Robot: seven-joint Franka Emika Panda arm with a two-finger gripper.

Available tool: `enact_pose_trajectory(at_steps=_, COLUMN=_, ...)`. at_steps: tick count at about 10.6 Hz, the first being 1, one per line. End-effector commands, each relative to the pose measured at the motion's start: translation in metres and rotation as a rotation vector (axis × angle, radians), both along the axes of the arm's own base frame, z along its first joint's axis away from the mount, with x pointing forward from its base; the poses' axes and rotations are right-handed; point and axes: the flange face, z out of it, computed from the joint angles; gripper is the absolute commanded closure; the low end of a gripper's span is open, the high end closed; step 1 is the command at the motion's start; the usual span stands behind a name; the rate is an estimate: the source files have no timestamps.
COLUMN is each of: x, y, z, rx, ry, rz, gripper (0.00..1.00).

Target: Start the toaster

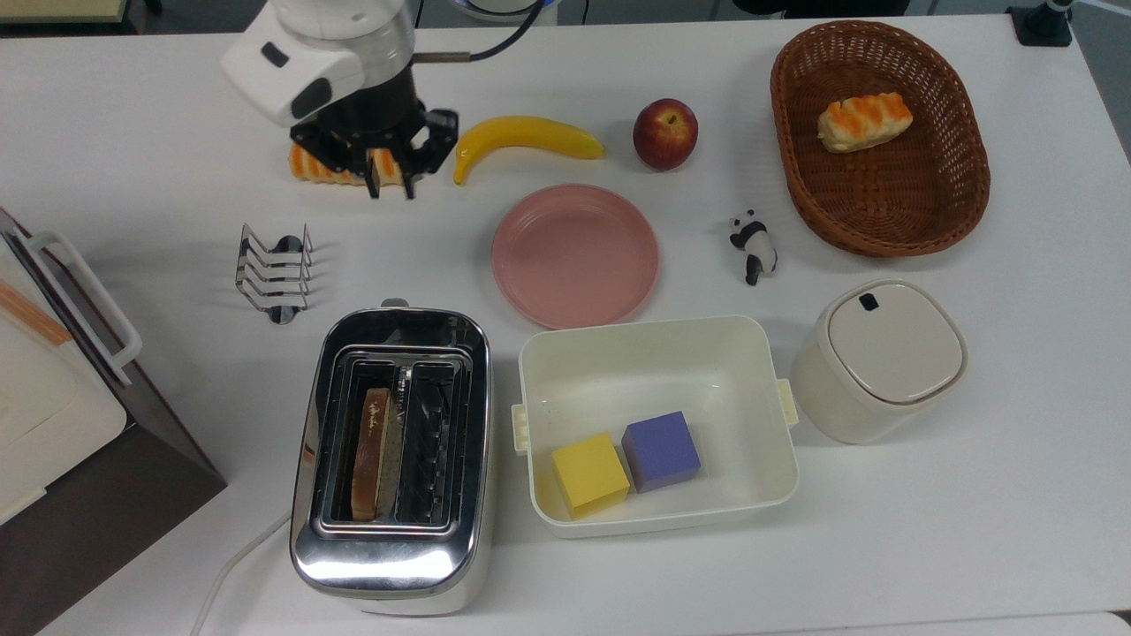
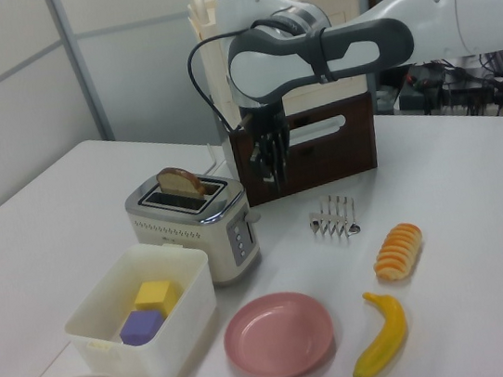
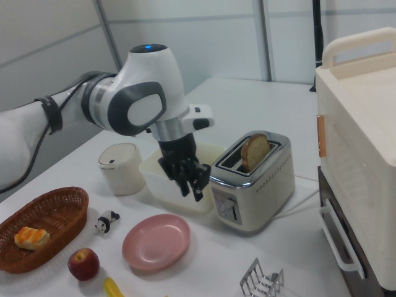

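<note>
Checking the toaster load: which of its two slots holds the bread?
The slot on the top view's left holds the bread slice in the toaster; the other slot is empty.

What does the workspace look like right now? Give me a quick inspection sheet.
Surface: white table, dry.
Job's things: toaster with a bread slice standing high in one slot.
Clutter: toast rack, pink plate, banana, apple, basket, panda figure, lidded canister, bin holding two cubes.
Grippers: gripper raised, away from the toaster.
Cables: white cord.
Surroundings: cream appliance.
</note>
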Motion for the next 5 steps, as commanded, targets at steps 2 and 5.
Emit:
enact_pose_trajectory(at_steps=2, x=-0.0177, y=0.0406, z=0.009, rx=-0.031, ry=0.059, rz=-0.08, gripper=0.0)
enact_pose_trajectory(at_steps=5, x=-0.0219, y=0.0387, z=0.0126, rx=-0.018, ry=0.072, rz=-0.093, gripper=0.0)
